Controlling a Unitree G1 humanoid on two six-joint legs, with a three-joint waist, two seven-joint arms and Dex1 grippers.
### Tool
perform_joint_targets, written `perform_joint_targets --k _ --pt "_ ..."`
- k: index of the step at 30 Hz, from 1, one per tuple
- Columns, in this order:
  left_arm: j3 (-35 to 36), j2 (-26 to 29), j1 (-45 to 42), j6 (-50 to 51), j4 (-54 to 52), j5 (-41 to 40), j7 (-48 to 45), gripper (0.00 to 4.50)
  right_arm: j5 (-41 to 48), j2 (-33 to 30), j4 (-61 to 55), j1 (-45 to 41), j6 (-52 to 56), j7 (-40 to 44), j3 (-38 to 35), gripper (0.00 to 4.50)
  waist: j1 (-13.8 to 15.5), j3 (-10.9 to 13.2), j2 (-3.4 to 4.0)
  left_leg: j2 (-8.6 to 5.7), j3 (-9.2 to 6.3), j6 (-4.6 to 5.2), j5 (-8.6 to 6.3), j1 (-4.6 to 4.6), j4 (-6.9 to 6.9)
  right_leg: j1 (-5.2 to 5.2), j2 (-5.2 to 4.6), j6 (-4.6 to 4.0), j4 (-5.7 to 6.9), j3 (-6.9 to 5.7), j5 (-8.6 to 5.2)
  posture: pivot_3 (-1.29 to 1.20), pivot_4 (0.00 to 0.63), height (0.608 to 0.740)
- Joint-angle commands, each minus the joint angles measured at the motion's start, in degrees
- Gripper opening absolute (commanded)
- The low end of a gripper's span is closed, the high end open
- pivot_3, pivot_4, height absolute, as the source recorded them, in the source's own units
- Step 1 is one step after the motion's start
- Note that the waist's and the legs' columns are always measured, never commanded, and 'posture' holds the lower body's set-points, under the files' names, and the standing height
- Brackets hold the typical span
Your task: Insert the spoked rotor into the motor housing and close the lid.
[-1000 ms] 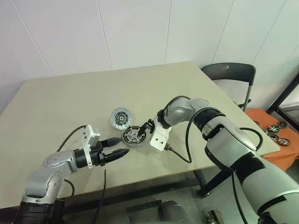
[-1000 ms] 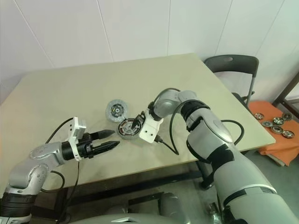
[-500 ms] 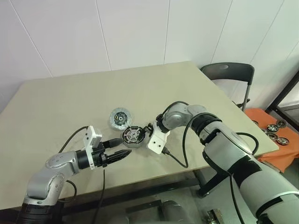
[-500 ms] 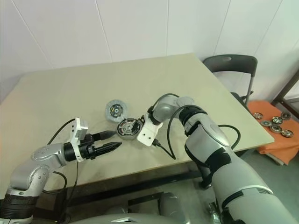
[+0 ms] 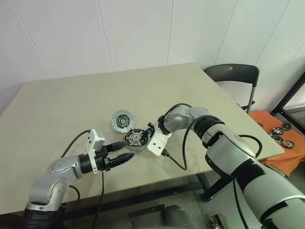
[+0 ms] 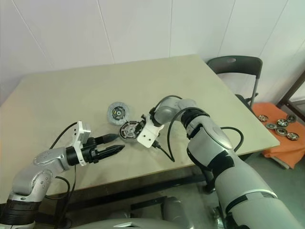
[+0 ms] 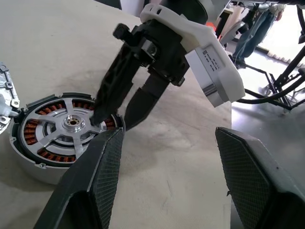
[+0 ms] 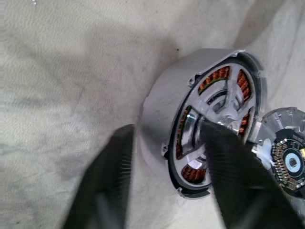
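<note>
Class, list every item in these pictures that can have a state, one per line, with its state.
spoked rotor: seated in the housing.
motor housing: on the table, uncovered, straddled by the right gripper.
lid: lying beside the housing, not fitted.
left gripper: open, empty.
right gripper: partly closed over the housing's rim.

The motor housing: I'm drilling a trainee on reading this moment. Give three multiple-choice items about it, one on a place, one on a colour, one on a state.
1. Where does the lid lie?
A. on the chair
B. on the table beside the motor housing
C. in the left pincer

2. What colour are the housing's windings?
A. copper-brown
B. blue
C. white

3. How does the right pincer stand?
A. far above the table
B. astride the housing's wall, one finger on the spoked rotor inside
C. closed on the lid

Key: 1 B, the disc rests on the table next to the housing. 2 A, copper shows between the spokes. 3 B, both wrist views show it.
</note>
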Motion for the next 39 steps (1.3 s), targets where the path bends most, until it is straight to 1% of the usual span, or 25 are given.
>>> perform_joint_targets --k 1,2,3,4,5,12,16,19,21,23,25,27,29,35,39 --pt "0.4 -0.1 -0.3 -0.1 -2.0 -1.0 0.3 3.29 0.4 0.1 -0.1 -1.4 -0.5 0.9 -0.5 1.02 -0.1 0.0 -0.05 0.0 0.0 0.0 0.0 0.02 0.0 0.01 0.01 0.0 0.01 0.0 0.0 0.0 0.0 0.74" --pt "0.4 -0.1 -0.3 -0.1 -1.9 -1.1 0.3 3.29 0.4 0.1 -0.2 -1.3 -0.9 1.1 -0.5 0.63 -0.2 0.0 -0.06 0.01 0.0 0.0 0.0 0.02 0.01 0.01 0.02 0.02 0.01 0.0 -0.01 0.0 0.0 0.74" --pt "0.4 -0.1 -0.3 -0.1 -1.9 -1.1 0.4 3.29 0.5 0.2 -0.3 -1.2 -1.1 1.2 -0.6 0.4 -0.2 -0.1 -0.09 0.01 0.0 0.0 0.0 0.08 0.01 0.06 0.02 0.05 0.02 0.01 -0.03 0.0 0.0 0.74" --pt "0.4 -0.2 -0.4 -0.1 -1.9 -1.1 0.5 3.29 0.8 0.4 -0.4 -1.1 -1.2 1.3 -0.8 0.21 -0.2 -0.1 -0.09 0.01 0.0 0.0 0.0 0.1 0.01 0.08 0.03 0.06 0.04 0.01 -0.05 0.0 0.0 0.74" --pt "0.4 -0.2 -0.4 -0.1 -1.9 -1.1 0.5 3.29 1.1 0.6 -0.4 -1.1 -1.3 1.4 -1.0 0.12 -0.2 -0.1 -0.09 0.02 -0.01 0.0 0.0 0.09 0.02 0.06 0.04 0.06 0.05 0.01 -0.05 0.0 0.0 0.74" --pt "0.2 -0.6 -0.7 -0.3 -1.2 -0.9 0.7 3.29 2.6 0.7 -0.6 -2.4 -1.7 3.5 -2.2 0.12 -0.2 -0.1 -0.1 0.04 -0.01 0.0 0.0 0.08 0.0 0.04 0.07 0.03 0.06 0.01 -0.04 0.0 0.0 0.74" --pt "-0.2 -1.2 -1.1 -0.3 -0.9 -0.6 0.8 3.29 6.3 1.1 -0.6 -3.1 -1.3 9.2 -4.4 0.12 -0.1 0.0 -0.09 0.04 -0.01 0.0 0.0 0.03 -0.01 0.0 0.07 0.01 0.04 0.0 -0.03 0.0 0.0 0.74" --pt "-0.3 -1.3 -1.4 -0.5 -0.5 -0.5 0.7 3.29 12.2 1.4 -0.9 -3.3 0.4 21.6 -7.7 0.12 0.0 0.0 -0.08 0.04 -0.02 0.0 0.0 0.01 -0.02 -0.03 0.07 0.0 0.04 -0.01 -0.02 0.0 0.0 0.74" --pt "-0.3 -1.2 -1.5 -0.6 -0.2 -0.4 0.6 3.29 18.1 1.8 -1.9 -2.9 3.9 32.2 -11.0 0.12 0.0 0.0 -0.08 0.04 -0.05 0.0 0.0 -0.02 0.0 -0.02 0.06 0.0 0.03 -0.05 -0.01 0.0 0.0 0.74" --pt "-0.4 -1.2 -1.6 -0.7 0.0 -0.5 0.5 3.29 23.0 1.5 -4.1 -3.1 9.9 42.3 -13.6 0.12 0.1 0.0 -0.08 0.04 -0.07 0.0 0.0 -0.03 0.02 0.0 0.04 -0.01 0.02 -0.08 0.02 0.0 0.0 0.74" --pt "-0.5 -1.2 -1.9 -0.9 0.6 -0.4 0.3 3.29 24.2 0.6 -5.8 -3.9 15.1 46.7 -14.5 0.12 0.2 0.0 -0.08 0.04 -0.1 0.0 0.0 -0.04 0.04 0.01 0.02 -0.01 0.03 -0.11 0.01 0.0 0.0 0.74" --pt "-0.6 -1.2 -2.5 -1.0 1.3 -0.3 0.0 3.29 24.4 -0.6 -7.3 -4.3 19.1 49.0 -14.8 0.12 0.2 0.0 -0.07 0.03 -0.12 0.0 0.0 -0.04 0.04 0.01 0.02 0.0 0.04 -0.13 0.0 0.0 0.0 0.74" --pt "-1.0 -1.4 -3.2 -1.1 2.0 -0.1 -0.3 3.29 25.0 -2.2 -9.0 -4.0 21.5 50.1 -13.3 0.12 0.3 0.0 -0.06 0.03 -0.13 0.0 0.0 -0.04 0.04 0.0 0.02 0.01 0.05 -0.15 -0.02 0.0 0.0 0.74" --pt "-1.8 -1.5 -5.0 -1.4 4.0 0.3 -1.3 3.29 27.1 -7.2 -14.3 -1.6 25.5 50.3 -8.4 0.12 0.1 0.0 -0.06 0.02 -0.1 -0.01 0.0 -0.08 0.01 -0.03 0.0 0.03 -0.01 -0.14 -0.03 0.0 0.0 0.74" --pt "-2.4 -1.5 -6.1 -1.6 5.3 0.6 -1.9 3.29 30.0 -8.3 -18.2 0.4 30.6 50.3 -5.7 0.12 0.0 0.0 -0.06 0.03 -0.09 -0.01 0.0 -0.09 -0.02 -0.08 0.01 0.02 0.02 -0.13 -0.03 0.0 0.0 0.74"
